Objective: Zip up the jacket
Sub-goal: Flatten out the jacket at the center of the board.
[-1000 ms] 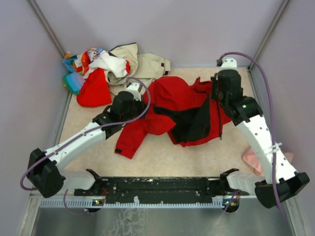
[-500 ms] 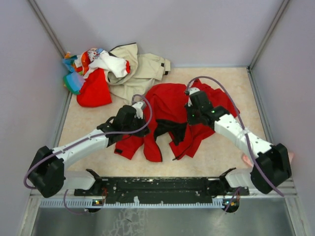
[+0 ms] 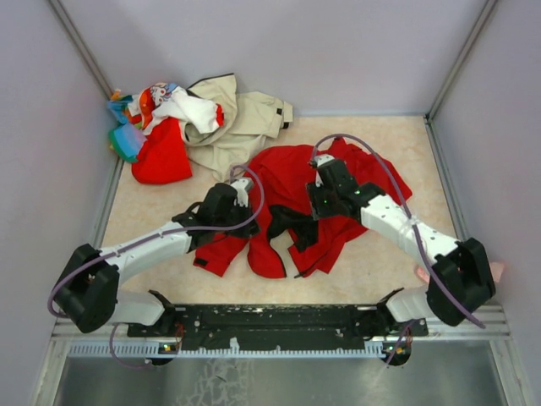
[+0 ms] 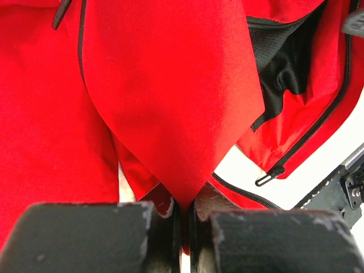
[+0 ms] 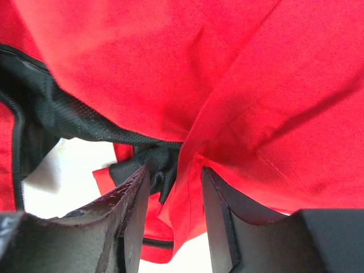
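Note:
The red jacket (image 3: 292, 169) lies crumpled in the middle of the table, with black lining turned out at its front. My left gripper (image 3: 245, 196) is at its left side. In the left wrist view this gripper (image 4: 185, 207) is shut on a fold of the red jacket (image 4: 170, 85), with the black zipper (image 4: 307, 136) and its pull (image 4: 267, 176) lying to the right. My right gripper (image 3: 311, 207) is over the jacket's middle. Its jaws (image 5: 175, 176) stand apart, with loose red cloth (image 5: 256, 85) and black mesh lining (image 5: 62, 114) between them, unpinched.
A heap of clothes fills the back left corner: a beige jacket (image 3: 245, 114), a smaller red garment (image 3: 161, 156) and colourful pieces (image 3: 139, 110). A pink cloth (image 3: 494, 271) lies at the front right. Walls close in three sides, and a black rail (image 3: 270, 321) runs along the front.
My right arm swung from the back right to the jacket's middle, folding the jacket over and bunching it, and its jaws opened. My left gripper drew its fold slightly towards the front.

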### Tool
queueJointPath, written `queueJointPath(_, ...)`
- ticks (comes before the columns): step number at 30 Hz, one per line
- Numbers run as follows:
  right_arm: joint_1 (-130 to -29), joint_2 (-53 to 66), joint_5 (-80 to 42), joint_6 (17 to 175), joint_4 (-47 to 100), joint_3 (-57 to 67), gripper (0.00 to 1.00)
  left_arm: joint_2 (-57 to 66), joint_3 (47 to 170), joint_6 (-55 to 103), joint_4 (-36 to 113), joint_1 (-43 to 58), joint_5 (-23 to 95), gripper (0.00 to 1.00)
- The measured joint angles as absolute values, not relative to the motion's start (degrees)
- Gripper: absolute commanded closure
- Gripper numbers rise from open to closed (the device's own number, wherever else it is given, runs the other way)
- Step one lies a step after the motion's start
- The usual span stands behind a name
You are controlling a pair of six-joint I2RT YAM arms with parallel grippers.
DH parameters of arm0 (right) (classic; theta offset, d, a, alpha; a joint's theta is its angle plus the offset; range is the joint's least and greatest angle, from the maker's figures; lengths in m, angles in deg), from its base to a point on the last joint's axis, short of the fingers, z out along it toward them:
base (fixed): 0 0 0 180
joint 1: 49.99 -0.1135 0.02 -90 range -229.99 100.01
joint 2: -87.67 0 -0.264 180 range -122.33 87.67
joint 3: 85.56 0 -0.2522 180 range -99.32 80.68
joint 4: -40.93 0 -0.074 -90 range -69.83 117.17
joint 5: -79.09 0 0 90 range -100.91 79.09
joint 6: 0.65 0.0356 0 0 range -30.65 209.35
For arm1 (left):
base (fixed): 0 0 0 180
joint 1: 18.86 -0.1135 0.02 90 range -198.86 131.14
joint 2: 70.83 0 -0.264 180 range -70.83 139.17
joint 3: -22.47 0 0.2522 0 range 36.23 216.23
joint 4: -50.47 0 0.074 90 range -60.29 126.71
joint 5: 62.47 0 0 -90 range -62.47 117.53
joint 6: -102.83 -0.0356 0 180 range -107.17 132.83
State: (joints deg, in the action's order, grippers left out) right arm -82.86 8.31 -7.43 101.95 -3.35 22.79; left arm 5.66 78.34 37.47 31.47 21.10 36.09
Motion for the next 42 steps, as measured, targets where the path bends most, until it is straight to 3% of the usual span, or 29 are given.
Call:
queueJointPath(5,-83.97,14.19,-4.89,101.08,-6.87,20.10,0.45,5.64,78.34,37.40,31.78,21.10,35.98,0.94)
queueJointPath(13,-87.99,15.79,-1.50,99.02,-8.55,13.07,0.39,4.85,77.64,37.43,32.13,21.10,35.83,0.94)
queueJointPath(28,-92.21,-2.88,2.78,95.46,-4.95,6.62,0.34,2.12,75.35,37.21,33.11,21.10,34.67,0.94)
queueJointPath(32,-92.21,-6.33,7.94,94.82,-4.90,6.36,0.47,2.12,74.63,37.21,33.37,21.10,34.69,0.94)
queueJointPath(39,-91.12,-11.27,15.24,91.81,-4.14,3.60,0.90,1.42,73.23,37.21,33.83,21.10,34.54,0.95)
queueJointPath(42,-89.44,-12.41,16.64,90.32,-3.96,0.61,0.97,0.55,72.77,37.16,33.79,21.10,34.06,0.97)
